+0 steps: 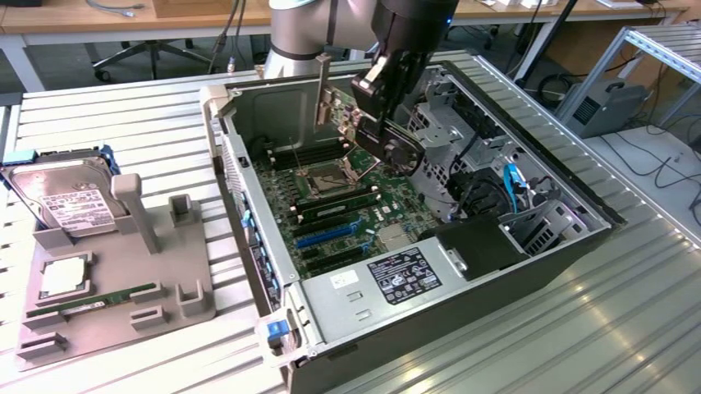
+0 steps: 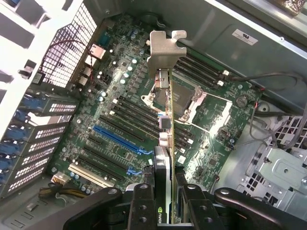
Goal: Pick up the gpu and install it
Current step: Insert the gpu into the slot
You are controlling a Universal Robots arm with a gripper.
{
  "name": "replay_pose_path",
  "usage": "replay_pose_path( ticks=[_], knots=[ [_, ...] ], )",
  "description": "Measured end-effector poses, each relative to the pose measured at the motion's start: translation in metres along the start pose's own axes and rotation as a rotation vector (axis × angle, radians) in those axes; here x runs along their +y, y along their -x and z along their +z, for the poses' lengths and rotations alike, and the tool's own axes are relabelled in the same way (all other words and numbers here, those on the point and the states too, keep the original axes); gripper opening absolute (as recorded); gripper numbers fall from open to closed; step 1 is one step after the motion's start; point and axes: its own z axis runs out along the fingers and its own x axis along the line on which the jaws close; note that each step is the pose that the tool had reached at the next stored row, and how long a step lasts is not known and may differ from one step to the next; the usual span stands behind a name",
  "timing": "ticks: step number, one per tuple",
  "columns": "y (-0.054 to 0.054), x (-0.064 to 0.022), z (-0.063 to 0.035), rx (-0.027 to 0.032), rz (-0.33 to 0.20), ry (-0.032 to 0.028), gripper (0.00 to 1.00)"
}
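The gpu (image 1: 353, 125) hangs on edge inside the open computer case (image 1: 460, 271), above the motherboard (image 1: 340, 205). Its silver end bracket (image 1: 323, 89) points toward the case's far wall, and its dark cooler (image 1: 401, 153) faces the exterior view's right. My gripper (image 1: 375, 111) is shut on the card from above. In the wrist view the gpu (image 2: 166, 129) runs edge-on away from my gripper (image 2: 166, 207), its bracket (image 2: 165, 48) at the far end. The card hovers over the processor socket (image 2: 184, 100), clear of the blue expansion slot (image 2: 120, 139).
On the exterior view's left a grey holder tray (image 1: 121, 279) carries a silver hard drive (image 1: 66, 197), a narrow green memory stick (image 1: 93, 302) and a small square chip (image 1: 64, 275). Drive cages and cables (image 1: 493, 189) crowd the case's right side.
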Motion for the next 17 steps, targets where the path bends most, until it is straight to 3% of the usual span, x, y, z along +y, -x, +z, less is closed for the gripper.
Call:
replay_pose_path(
  ticks=[17],
  knots=[
    [0.0000, 0.0000, 0.0008, 0.0002, -0.009, 0.0003, 0.27]
  ],
)
